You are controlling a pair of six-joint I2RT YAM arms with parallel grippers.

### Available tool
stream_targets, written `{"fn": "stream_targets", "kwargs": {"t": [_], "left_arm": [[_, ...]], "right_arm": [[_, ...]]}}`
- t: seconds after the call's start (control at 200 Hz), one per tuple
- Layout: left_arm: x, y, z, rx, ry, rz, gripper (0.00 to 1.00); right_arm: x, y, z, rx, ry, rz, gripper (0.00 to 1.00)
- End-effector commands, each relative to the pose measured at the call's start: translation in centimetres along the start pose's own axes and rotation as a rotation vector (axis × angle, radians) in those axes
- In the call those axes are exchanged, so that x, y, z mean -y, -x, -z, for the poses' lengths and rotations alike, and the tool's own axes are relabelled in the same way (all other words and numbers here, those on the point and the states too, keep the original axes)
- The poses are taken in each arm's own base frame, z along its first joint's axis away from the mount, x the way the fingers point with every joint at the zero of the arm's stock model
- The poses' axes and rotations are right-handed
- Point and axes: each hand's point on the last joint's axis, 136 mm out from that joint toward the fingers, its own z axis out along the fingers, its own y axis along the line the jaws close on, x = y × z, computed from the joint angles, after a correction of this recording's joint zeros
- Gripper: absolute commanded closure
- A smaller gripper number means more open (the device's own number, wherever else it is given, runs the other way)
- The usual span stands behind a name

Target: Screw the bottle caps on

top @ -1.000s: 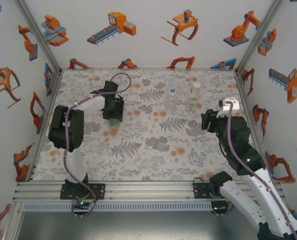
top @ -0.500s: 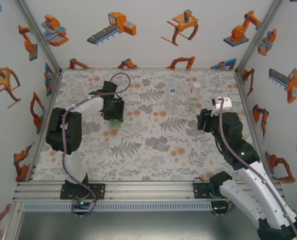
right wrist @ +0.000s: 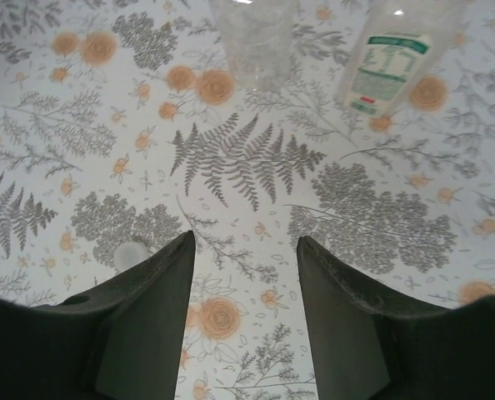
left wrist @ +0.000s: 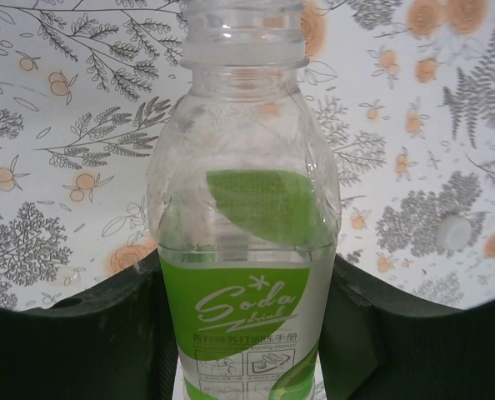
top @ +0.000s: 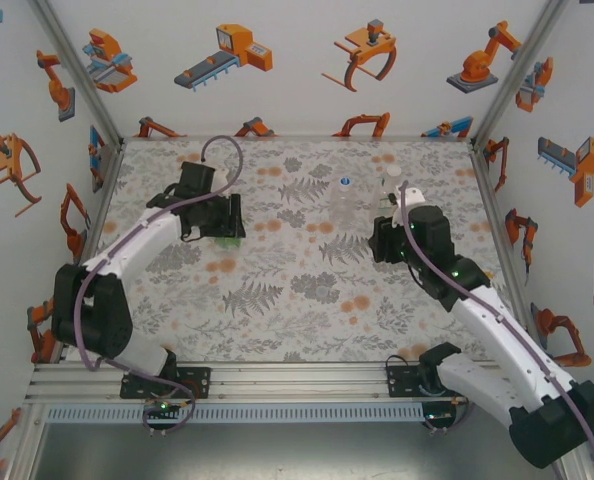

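1. Your left hand (top: 222, 222) clamps the green bottle (left wrist: 243, 250) left of the bench's (top: 277, 320) centre; hold it steady, neck bare.
2. Your right hand (right wrist: 246, 242) is empty, jaws half open; take the cap (left wrist: 456, 232) squarely.
3. Plain bottle (right wrist: 254, 33) and white-label bottle (right wrist: 389, 62) stand far-right; all look empty.

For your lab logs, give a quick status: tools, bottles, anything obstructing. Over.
Left tool shut on green-label bottle, neck uncapped. Right tool open, empty, facing plain bottle and white-label bottle. White cap loose on table. No obstruction seen.
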Motion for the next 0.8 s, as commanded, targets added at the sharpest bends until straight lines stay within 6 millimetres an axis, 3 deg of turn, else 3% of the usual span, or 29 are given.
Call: {"fn": "stream_targets", "kwargs": {"t": [0.0,0.431,0.516,0.666,0.796], "left_arm": [[0.9,0.9,2.9,0.077,-0.047,-0.014,0.58],[4.3,2.2,13.5,0.446,-0.143,-0.314,0.59],[5.9,1.8,15.6,0.515,-0.206,-0.403,0.59],[8.1,0.5,18.7,0.607,-0.293,-0.551,0.60],[9.0,-0.9,20.2,0.672,-0.319,-0.682,0.63]], "right_arm": [[-1.4,-0.3,-1.0,-0.008,0.080,-0.036,0.51],[-4.9,-3.5,-4.3,-0.182,0.117,-0.142,0.53],[-6.1,-4.3,-4.8,-0.235,0.132,-0.142,0.59],[-7.9,-5.4,-5.6,-0.307,0.116,-0.117,0.58],[-9.4,-6.5,-6.1,-0.381,0.110,-0.096,0.58]]}}
